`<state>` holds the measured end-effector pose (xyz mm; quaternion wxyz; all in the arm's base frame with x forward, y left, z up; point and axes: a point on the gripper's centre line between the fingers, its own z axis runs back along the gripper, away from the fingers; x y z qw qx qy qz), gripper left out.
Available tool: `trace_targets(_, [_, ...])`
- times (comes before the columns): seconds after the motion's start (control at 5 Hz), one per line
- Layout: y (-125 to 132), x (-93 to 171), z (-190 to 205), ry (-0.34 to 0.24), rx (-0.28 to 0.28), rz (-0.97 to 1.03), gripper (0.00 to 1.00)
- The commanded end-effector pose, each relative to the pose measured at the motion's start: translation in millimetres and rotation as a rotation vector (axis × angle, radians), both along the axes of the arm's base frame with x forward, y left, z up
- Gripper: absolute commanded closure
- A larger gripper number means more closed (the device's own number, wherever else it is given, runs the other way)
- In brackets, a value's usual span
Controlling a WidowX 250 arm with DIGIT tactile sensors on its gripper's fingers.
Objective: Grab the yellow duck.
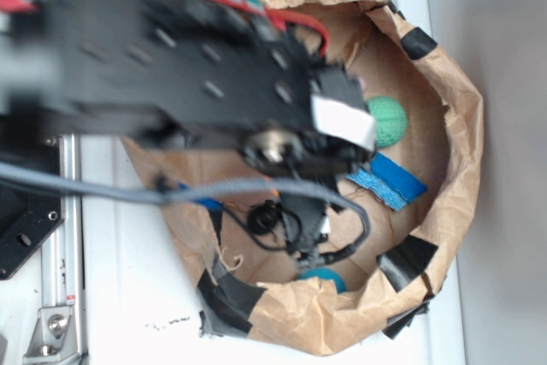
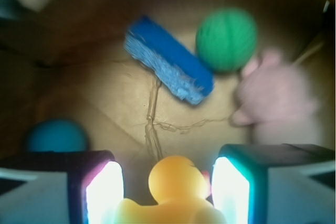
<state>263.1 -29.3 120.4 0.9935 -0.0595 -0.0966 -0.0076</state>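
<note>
The yellow duck [image 2: 176,182] shows at the bottom of the wrist view, glossy, with a reddish beak on its right side. It sits deep between my gripper's [image 2: 168,195] two fingers. Its body reaches both bright pads [image 2: 105,192], while a small gap remains on either side of its head. The gripper is shut on the duck. In the exterior view my gripper [image 1: 303,228] reaches down into a brown paper bag [image 1: 453,126], and the arm hides the duck there.
Inside the bag lie a green ball [image 2: 227,39], a blue scrubbing pad [image 2: 168,59], a pink plush animal [image 2: 275,93] and a teal ball [image 2: 55,136]. The bag's crumpled walls, patched with black tape [image 1: 414,258], ring the gripper closely.
</note>
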Motion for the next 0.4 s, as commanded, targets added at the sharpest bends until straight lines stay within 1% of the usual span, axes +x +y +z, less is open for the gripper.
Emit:
trace_targets(0.0, [38.1,-4.9,58.8,0.019,0.079,-0.062,1.00])
trace_targets(0.2, [39.8,-9.0,48.2,0.067,0.073,-0.045,1.00])
